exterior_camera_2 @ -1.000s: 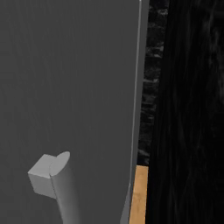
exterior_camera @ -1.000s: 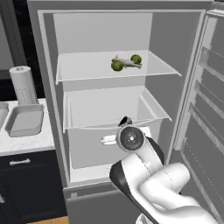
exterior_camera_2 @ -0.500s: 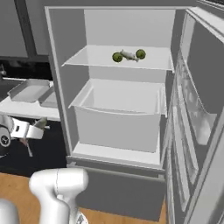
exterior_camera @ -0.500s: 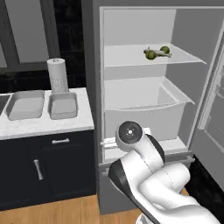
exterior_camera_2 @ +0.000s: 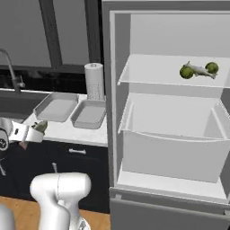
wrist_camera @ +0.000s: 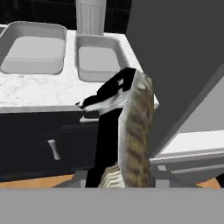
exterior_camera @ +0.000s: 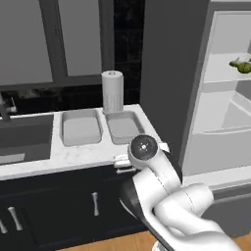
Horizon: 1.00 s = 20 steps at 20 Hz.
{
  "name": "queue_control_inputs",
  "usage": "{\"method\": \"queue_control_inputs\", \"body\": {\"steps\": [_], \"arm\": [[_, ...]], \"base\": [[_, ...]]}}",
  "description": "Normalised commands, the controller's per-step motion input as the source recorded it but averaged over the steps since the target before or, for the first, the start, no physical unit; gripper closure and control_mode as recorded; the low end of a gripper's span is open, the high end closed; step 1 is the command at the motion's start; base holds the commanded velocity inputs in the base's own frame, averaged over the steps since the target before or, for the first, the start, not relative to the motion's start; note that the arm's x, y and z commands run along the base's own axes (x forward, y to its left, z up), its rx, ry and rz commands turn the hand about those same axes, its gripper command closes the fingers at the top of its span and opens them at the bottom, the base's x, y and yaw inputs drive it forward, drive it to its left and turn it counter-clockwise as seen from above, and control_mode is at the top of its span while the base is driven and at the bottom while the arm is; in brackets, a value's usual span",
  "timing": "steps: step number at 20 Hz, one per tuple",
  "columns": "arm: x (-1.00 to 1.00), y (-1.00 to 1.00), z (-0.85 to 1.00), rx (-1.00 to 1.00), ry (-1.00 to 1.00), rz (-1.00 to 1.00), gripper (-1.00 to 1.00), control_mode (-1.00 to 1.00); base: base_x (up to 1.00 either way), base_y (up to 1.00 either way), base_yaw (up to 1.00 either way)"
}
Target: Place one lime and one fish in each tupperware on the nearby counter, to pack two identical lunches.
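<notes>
Gripper: in the right base view we see the gripper (exterior_camera_2: 32,134) in front of the counter's thick edge, left of the fridge; its fingers are closed on a fish.
Fish in hand: in the hand view this fish (wrist_camera: 131,131) stands close before the camera, brown-striped on one side and black and white on the other, and it covers the fingers.
Counter: the white marbled counter (exterior_camera: 73,157) lies beyond the gripper, above black cabinet fronts (exterior_camera: 54,211) with silver handles.
Right tupperware: the grey tupperware (wrist_camera: 98,63) nearest to the fridge holds nothing that we can see.
Left tupperware: the second tupperware (wrist_camera: 33,48) stands just beside the first, on the side away from the fridge, and we see nothing in it either.
Paper towel roll: it (exterior_camera: 112,91) stands upright behind the right tupperware, at the wall.
Sink: the sink (exterior_camera: 22,137) with its faucet (exterior_camera_2: 11,67) is at the counter's far left.
Fridge: the fridge (exterior_camera_2: 170,112) is open, right of the counter.
Fridge shelf: two limes (exterior_camera_2: 186,72) and a second fish (exterior_camera_2: 200,70) lie together on the upper shelf.
</notes>
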Motion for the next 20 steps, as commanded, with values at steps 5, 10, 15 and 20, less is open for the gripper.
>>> {"method": "queue_control_inputs", "body": {"steps": [5, 10, 15, 20], "arm": [[0.00, 0.00, 0.00, 0.00, 0.00, 0.00, 1.00, 1.00], [0.20, 0.09, -0.05, 0.01, 0.00, -0.04, 1.00, -1.00], [0.98, 0.38, -0.21, 0.04, 0.02, -0.14, 1.00, -1.00], [1.00, 0.65, -0.41, 0.03, 0.01, -0.14, 1.00, -1.00]], "base": [[1.00, 0.79, -0.29], [0.75, 0.41, -0.25], [0.00, 0.00, 0.00], [0.00, 0.00, 0.00]]}}
